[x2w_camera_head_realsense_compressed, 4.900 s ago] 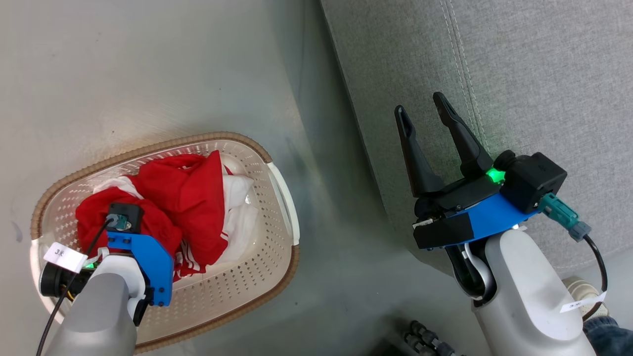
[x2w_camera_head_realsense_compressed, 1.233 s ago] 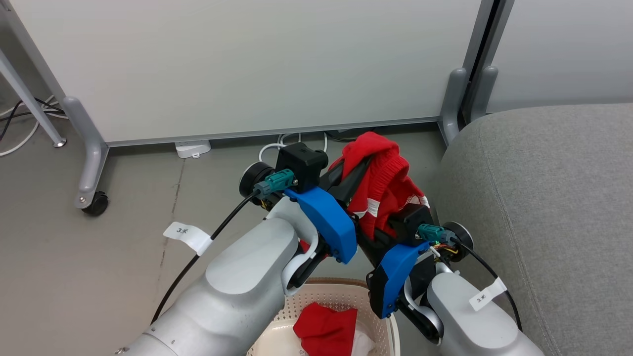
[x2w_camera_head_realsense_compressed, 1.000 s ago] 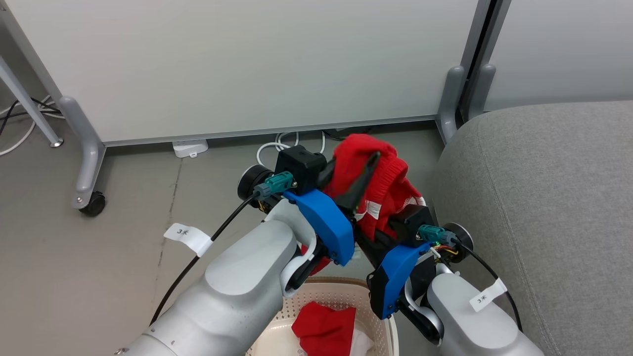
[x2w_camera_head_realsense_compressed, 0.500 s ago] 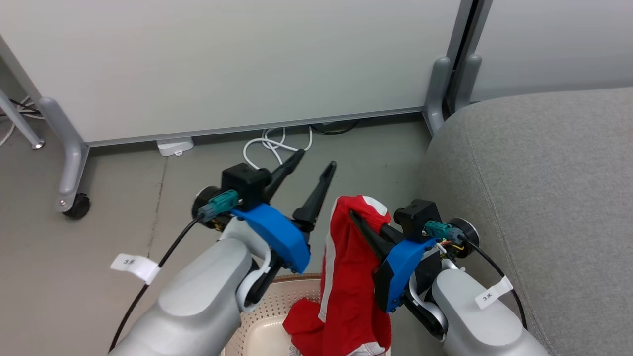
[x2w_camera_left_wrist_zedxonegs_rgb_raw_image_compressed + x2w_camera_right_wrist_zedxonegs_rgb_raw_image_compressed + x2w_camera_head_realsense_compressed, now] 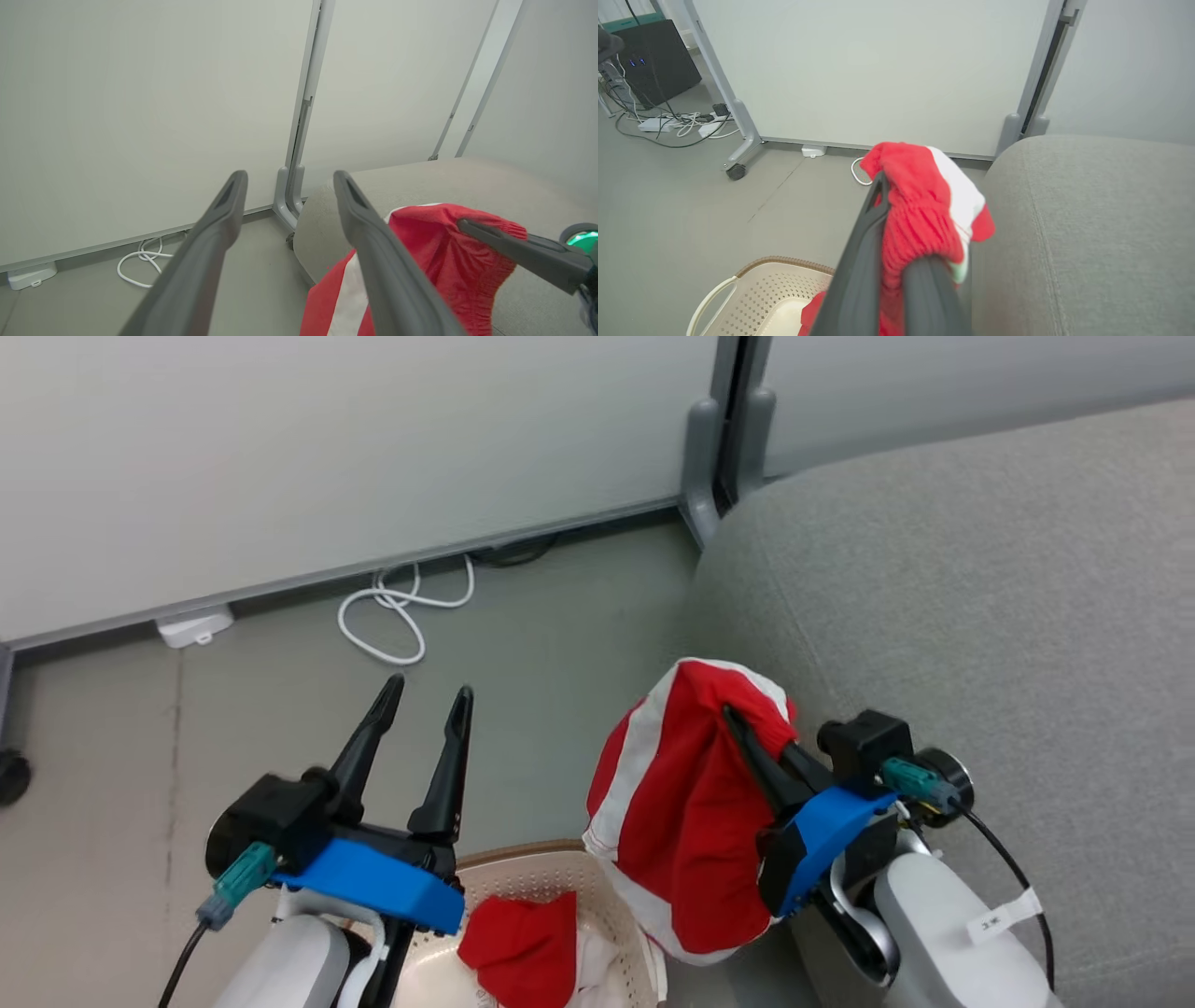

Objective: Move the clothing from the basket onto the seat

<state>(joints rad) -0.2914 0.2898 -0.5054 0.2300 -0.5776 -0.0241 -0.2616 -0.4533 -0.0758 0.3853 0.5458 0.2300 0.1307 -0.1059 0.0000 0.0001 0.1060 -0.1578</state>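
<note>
Clothing: one red garment (image 5: 686, 812) with white bands is hanging from the right gripper (image 5: 738, 719), bunched over its fingertips.
Garment position: it is dangling just beside the seat's (image 5: 980, 597) left edge and above the basket's (image 5: 546, 849) right rim; cannot tell if it is touching the seat.
Right gripper: fingers are pressing together, pinching the garment's ribbed band.
Left gripper (image 5: 429, 687): jaws are standing spread wide, holding nothing, pointing toward the far floor, left of the garment.
Basket: it is sitting on the floor at near centre, with another red piece (image 5: 518, 947) lying inside.
Seat: grey cushion is stretching along the right.
Floor: white cable (image 5: 397, 616) is lying coiled by the far panel (image 5: 327, 448).
</note>
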